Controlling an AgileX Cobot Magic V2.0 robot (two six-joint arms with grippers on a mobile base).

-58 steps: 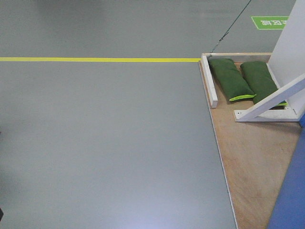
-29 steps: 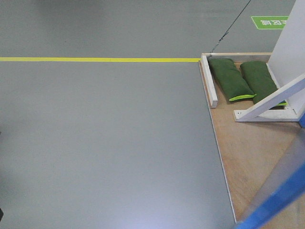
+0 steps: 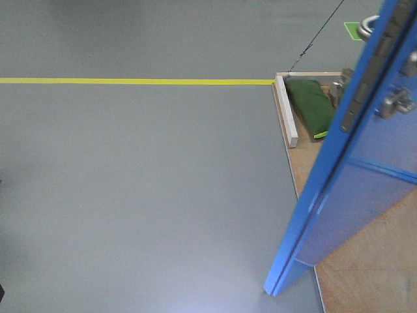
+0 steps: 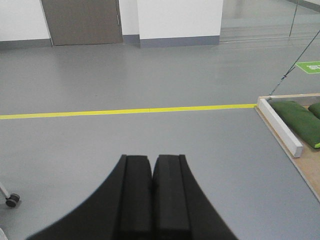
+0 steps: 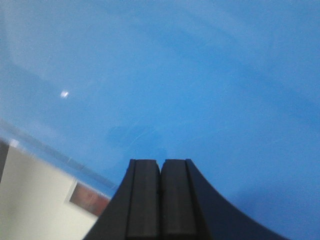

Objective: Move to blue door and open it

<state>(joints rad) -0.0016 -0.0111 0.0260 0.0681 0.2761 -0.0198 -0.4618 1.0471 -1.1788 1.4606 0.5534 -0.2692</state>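
Note:
The blue door (image 3: pixel 365 189) stands swung out at the right of the front view, its bottom corner over the grey floor. Its edge shows a metal latch plate (image 3: pixel 361 88). A silver lever handle (image 3: pixel 397 101) sits on its face, and another silver handle (image 3: pixel 366 27) shows past its edge at the top. The blue door fills the right wrist view (image 5: pixel 190 75), close in front of my right gripper (image 5: pixel 160 164), which is shut and empty. My left gripper (image 4: pixel 151 161) is shut and empty, pointing over bare grey floor left of the door's base.
A wooden base board (image 3: pixel 365 274) with a white rail (image 3: pixel 287 107) carries green sandbags (image 3: pixel 311 104), also seen in the left wrist view (image 4: pixel 300 120). A yellow floor line (image 3: pixel 130 81) crosses ahead. A caster wheel (image 4: pixel 11 200) sits at lower left.
The blue door has swung out from the right edge across the view, now covering the white brace and one sandbag. The floor and the base board have not shifted.

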